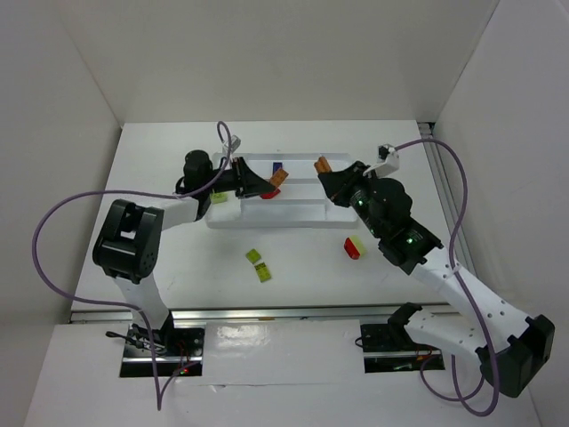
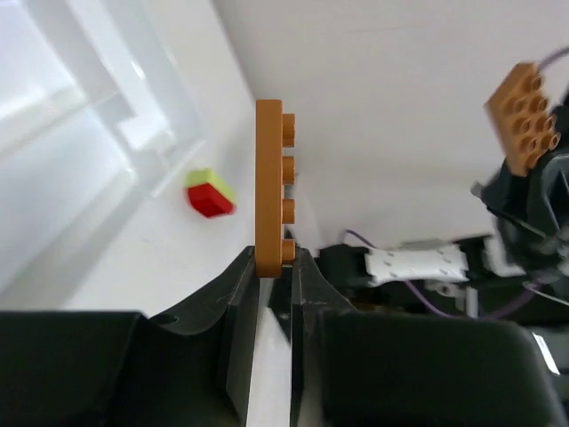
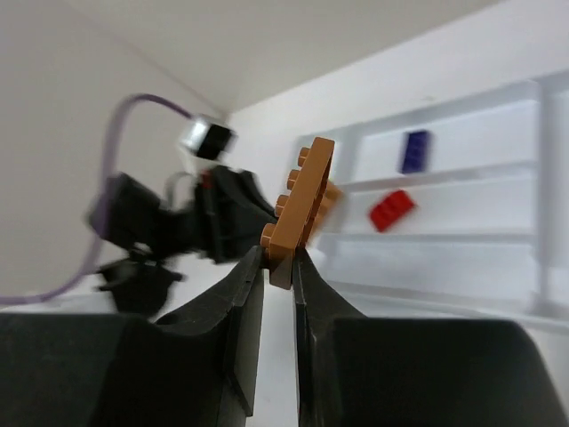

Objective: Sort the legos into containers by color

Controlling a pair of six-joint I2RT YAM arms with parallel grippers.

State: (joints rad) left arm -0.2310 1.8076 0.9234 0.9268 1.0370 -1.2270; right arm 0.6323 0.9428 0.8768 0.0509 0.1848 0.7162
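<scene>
Two thin studded orange plates point(image 2: 269, 178) point(image 3: 302, 205) stand pinched, one in left gripper point(image 2: 274, 262), one in right gripper point(image 3: 278, 267).

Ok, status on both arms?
Left gripper shut on orange plate; right gripper shut on second orange plate. Both at tray. Red brick, green bricks loose on table; nothing blocking.

Found the tray point(image 1: 293, 221) lying across the far middle of the table point(image 1: 187, 276). Noted a far brick point(image 3: 414, 151) in its rear row and a nearer brick point(image 3: 392, 210) one row forward. Before the tray, on the table: two small bricks point(image 1: 263, 273) left, a stacked brick point(image 1: 354, 247) right. Over the tray's left part, the left gripper point(image 1: 267, 182) pinching a plate point(image 1: 278, 178); at its right end, the right gripper point(image 1: 331, 172) pinching a second plate point(image 1: 324, 164).
</scene>
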